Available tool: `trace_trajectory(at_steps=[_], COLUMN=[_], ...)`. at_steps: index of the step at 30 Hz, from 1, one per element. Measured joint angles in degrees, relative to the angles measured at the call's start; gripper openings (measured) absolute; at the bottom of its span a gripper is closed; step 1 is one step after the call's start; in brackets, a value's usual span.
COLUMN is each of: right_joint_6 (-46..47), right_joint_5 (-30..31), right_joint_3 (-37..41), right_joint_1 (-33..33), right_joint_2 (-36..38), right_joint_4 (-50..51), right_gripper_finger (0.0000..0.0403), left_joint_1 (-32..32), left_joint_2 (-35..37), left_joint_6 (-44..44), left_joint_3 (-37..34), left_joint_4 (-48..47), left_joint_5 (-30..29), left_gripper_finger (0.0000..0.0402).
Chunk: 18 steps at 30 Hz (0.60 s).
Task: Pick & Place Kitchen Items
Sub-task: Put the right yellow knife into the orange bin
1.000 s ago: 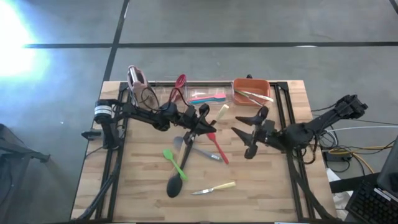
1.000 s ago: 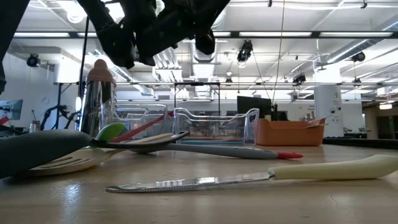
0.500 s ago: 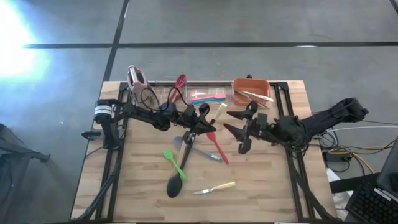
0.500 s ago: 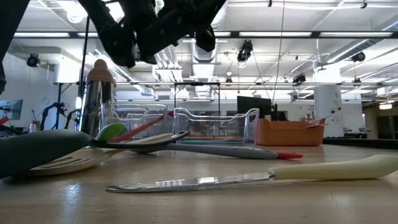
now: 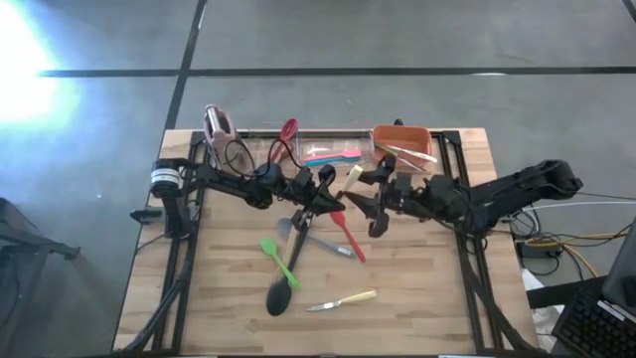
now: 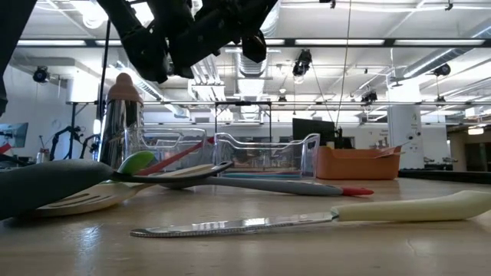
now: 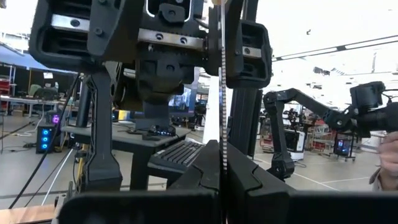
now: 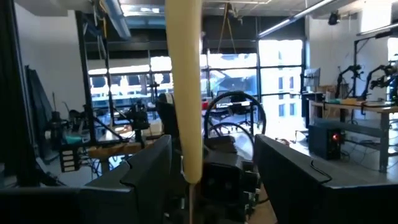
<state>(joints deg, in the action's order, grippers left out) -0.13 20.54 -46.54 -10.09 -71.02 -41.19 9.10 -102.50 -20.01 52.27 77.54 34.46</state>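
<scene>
Left arm reaches in from its side mount, wrist roughly level, left gripper (image 5: 331, 195) over mid-table with its fingers (image 7: 211, 168) pressed tight together, apparently pinching something thin, though the grip itself is hard to read. Right arm stretches high from the opposite side, elbow back near the table edge, forearm pointed toward the left gripper. Right gripper (image 5: 366, 201) faces it just beside, fingers (image 8: 149, 168) about half open.
</scene>
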Motion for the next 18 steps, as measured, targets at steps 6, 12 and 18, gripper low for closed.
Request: trace_trajectory(at_steps=[6, 12, 18], right_joint_6=[-0.25, -0.4, -1.32], right_joint_5=[-1.69, -1.52, -0.88], right_joint_3=[-5.72, -12.65, -17.82], right_joint_1=[0.96, 0.96, 0.27], right_joint_2=[-4.27, -7.78, -7.88], right_joint_4=[4.23, 13.54, 24.36], right_gripper_finger=[0.0215, 0.0157, 0.0041], left_joint_1=[0.0, 0.05, 0.17], left_joint_2=[0.0, 0.0, 0.0], left_joint_6=[-0.06, -0.2, -0.15], left_joint_3=[0.0, 0.0, -0.04], left_joint_4=[0.02, 0.02, 0.04], left_joint_5=[0.38, 0.8, 1.78], left_gripper_finger=[0.0, 0.0, 0.0])
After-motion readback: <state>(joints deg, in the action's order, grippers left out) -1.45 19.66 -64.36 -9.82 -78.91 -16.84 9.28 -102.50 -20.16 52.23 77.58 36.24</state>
